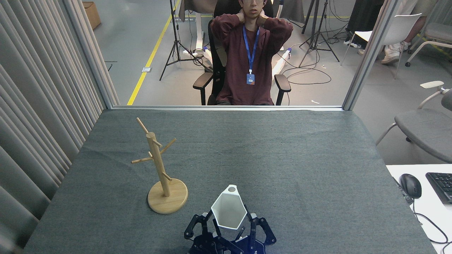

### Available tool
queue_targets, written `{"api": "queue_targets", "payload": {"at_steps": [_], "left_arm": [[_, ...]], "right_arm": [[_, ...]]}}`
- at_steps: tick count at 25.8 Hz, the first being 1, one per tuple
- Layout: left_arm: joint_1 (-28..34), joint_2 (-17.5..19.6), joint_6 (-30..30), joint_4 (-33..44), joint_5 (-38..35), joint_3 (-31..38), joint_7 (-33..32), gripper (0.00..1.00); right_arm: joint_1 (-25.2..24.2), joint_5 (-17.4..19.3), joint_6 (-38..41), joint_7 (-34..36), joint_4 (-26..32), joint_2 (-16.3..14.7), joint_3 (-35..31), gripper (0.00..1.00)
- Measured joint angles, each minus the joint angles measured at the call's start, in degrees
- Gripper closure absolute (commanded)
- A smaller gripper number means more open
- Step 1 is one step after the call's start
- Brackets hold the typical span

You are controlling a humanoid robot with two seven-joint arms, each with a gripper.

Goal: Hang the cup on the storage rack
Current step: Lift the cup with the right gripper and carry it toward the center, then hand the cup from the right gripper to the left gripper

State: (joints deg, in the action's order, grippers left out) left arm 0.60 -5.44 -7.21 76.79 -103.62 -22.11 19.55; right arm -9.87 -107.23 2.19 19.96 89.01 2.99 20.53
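The white hexagonal cup point(229, 211) is held up at the near edge of the table, mouth towards me, its pierced tab pointing away. My right gripper point(233, 225) is shut on the cup's lower part, a finger on each side. My left gripper point(206, 231) sits close against it on the left and looks open. One left finger point(192, 227) shows beside the cup and the rest is hidden behind the cup and the right gripper. The storage rack point(160, 169), a light wooden mug tree on a round base, stands upright to the cup's left, apart from it.
The grey table point(282, 158) ends at a metal rail at the far side. A person sits in a chair point(249, 53) beyond it. Curtains point(39, 106) hang along the left. A mouse point(411, 185) and keyboard point(441, 187) lie on a white desk at the right.
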Motion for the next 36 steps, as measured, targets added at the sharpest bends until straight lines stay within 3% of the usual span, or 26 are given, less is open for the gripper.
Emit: {"api": "queue_targets", "payload": {"at_steps": [10, 13, 16, 19, 22, 23, 25, 36], "left_arm": [[0.0, 0.2, -0.3, 1.3, 0.1, 0.1, 0.3, 0.02], [0.0, 0.4, -0.3, 1.5, 0.1, 0.1, 0.2, 0.23], [-0.3, 0.6, -0.6, 1.6, 0.1, 0.1, 0.2, 0.39], [-0.5, 0.7, -0.7, 1.6, 0.1, 0.0, 0.2, 0.47], [-0.7, 0.7, -0.7, 1.6, 0.1, 0.0, 0.2, 0.48], [-0.8, 0.8, -0.7, 1.6, 0.1, 0.0, 0.2, 0.48], [-0.9, 0.8, -0.7, 1.5, 0.1, 0.0, 0.2, 0.48], [-1.2, 0.8, -0.1, 1.1, 0.1, 0.1, -0.7, 0.48]], "right_arm": [[-0.4, -0.9, -1.3, 0.8, -1.1, -0.1, 2.5, 0.35], [-0.4, -0.9, -2.2, 1.2, -1.5, -0.1, 3.2, 0.35], [-0.5, -0.9, -2.4, 1.4, -1.7, -0.1, 3.4, 0.35], [-0.5, -0.9, -2.4, 1.7, -1.8, -0.1, 3.4, 0.35], [-0.5, -0.9, -2.5, 1.8, -1.8, -0.1, 3.4, 0.34], [-0.5, -1.0, -2.5, 1.8, -1.8, -0.1, 3.4, 0.27], [-0.5, -1.0, -2.7, 1.8, -1.8, -0.1, 3.3, 0.02], [-0.8, -0.8, -2.0, 2.7, -0.5, -0.3, 4.5, 0.02]]}}
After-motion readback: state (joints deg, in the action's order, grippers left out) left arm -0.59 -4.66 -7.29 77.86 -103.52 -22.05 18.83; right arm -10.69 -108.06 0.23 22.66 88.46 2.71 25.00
